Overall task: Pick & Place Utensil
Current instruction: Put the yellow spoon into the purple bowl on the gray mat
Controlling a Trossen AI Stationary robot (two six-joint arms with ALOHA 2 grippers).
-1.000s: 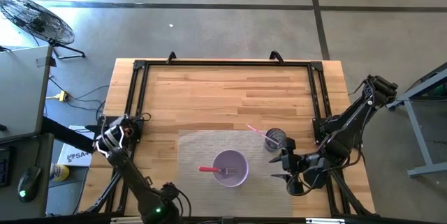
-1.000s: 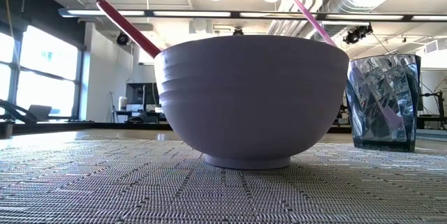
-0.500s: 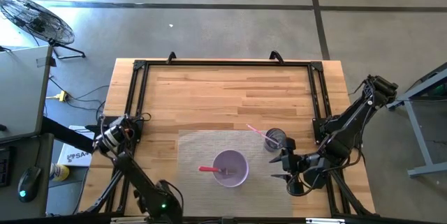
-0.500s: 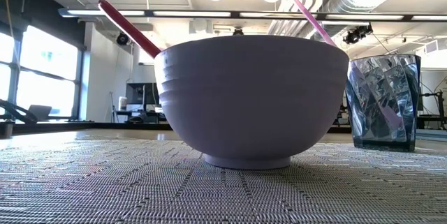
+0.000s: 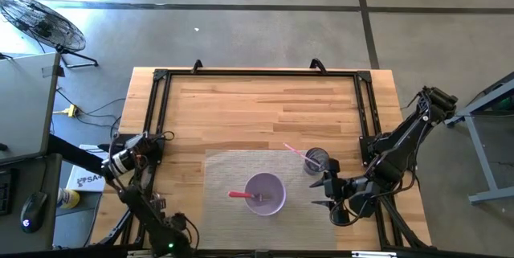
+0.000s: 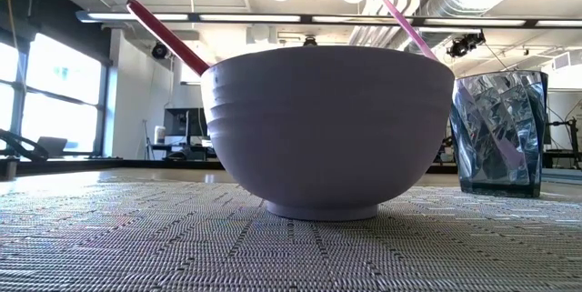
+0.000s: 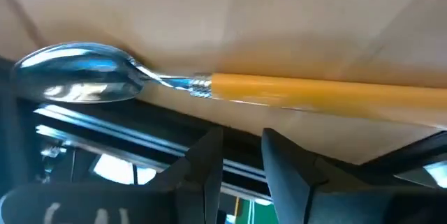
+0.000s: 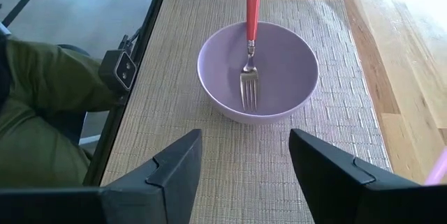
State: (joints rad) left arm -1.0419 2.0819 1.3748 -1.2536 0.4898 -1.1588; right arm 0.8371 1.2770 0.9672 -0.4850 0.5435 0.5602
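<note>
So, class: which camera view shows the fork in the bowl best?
The right wrist view: the fork shows almost whole, tines and red handle, inside the bowl. The high view shows it tiny, the low view only its handle, the left wrist view nothing.

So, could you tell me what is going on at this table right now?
A purple bowl sits on a woven mat with a red-handled fork lying in it. Beside it, a clear cup holds a pink utensil. The right end effector waits open next to the bowl. The left end effector is at the table's left edge, close to a yellow-handled spoon, its fingers nearly together but not gripping it.
</note>
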